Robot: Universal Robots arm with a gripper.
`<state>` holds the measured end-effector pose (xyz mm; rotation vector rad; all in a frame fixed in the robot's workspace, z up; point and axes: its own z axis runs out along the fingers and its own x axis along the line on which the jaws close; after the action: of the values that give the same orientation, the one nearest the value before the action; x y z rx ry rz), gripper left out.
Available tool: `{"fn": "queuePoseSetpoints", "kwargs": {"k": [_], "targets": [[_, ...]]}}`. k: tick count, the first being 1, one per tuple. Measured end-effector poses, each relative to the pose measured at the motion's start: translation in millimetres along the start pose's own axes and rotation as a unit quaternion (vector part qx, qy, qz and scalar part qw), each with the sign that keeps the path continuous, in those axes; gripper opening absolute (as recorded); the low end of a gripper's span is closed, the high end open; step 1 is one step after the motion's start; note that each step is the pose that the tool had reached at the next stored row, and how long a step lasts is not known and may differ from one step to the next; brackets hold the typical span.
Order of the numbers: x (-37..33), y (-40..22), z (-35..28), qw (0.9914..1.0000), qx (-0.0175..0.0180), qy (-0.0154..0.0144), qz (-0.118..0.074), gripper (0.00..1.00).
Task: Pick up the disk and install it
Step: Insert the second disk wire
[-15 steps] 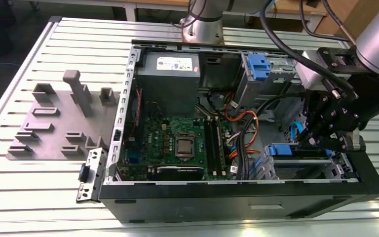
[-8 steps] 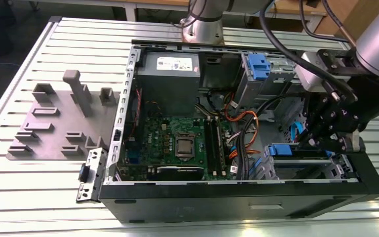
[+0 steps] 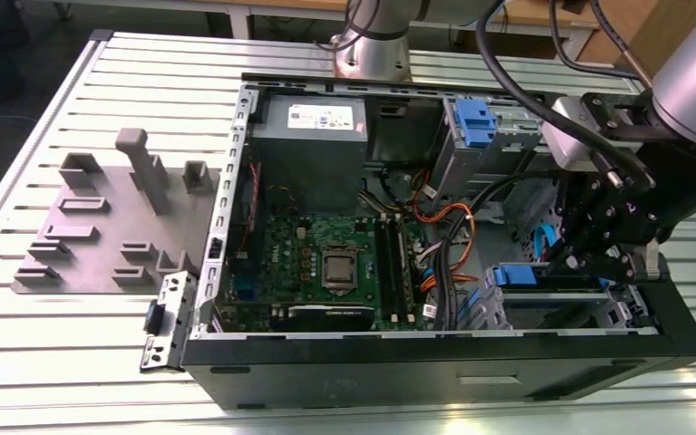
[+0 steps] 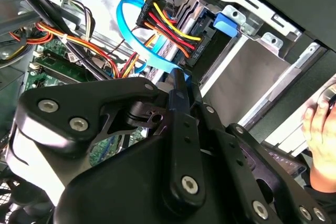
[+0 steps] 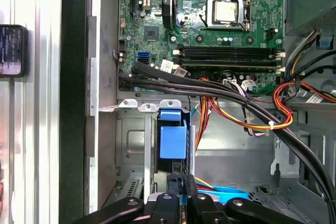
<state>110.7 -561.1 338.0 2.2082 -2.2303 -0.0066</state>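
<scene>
The gripper has its fingers pinched close together on the blue edge of the disk, which stands on edge just ahead of them in a metal drive bay at the lower front corner of the open computer case; in the first wrist view the blue carrier sits between the bay's rails, so the disk looks already slotted in, though how far it is seated I cannot tell. Holding it by that thin carrier edge probably keeps the fingers clear of the bay walls on either side. Just beyond the fingertips in the second wrist view, a light-blue flat cable and a bundle of red, yellow and black wires run to a black connector. Further out lies the green motherboard with its processor socket, and a grey power supply at the far end of the case. The case rests on a slatted metal table, beside a grey fixture plate. A person's hand shows at the edge of the second wrist view
</scene>
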Motion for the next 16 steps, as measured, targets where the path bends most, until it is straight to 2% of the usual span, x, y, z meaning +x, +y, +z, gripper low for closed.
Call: {"fn": "queuePoseSetpoints", "kwargs": {"k": [5, 16], "targets": [[-0.1, 0.0, 0.1, 0.99999, 0.0006, -0.0048, 0.000, 0.16], [0.0, 0.0, 1.8, 0.99999, 0.0018, -0.0048, 0.001, 0.16]]}}
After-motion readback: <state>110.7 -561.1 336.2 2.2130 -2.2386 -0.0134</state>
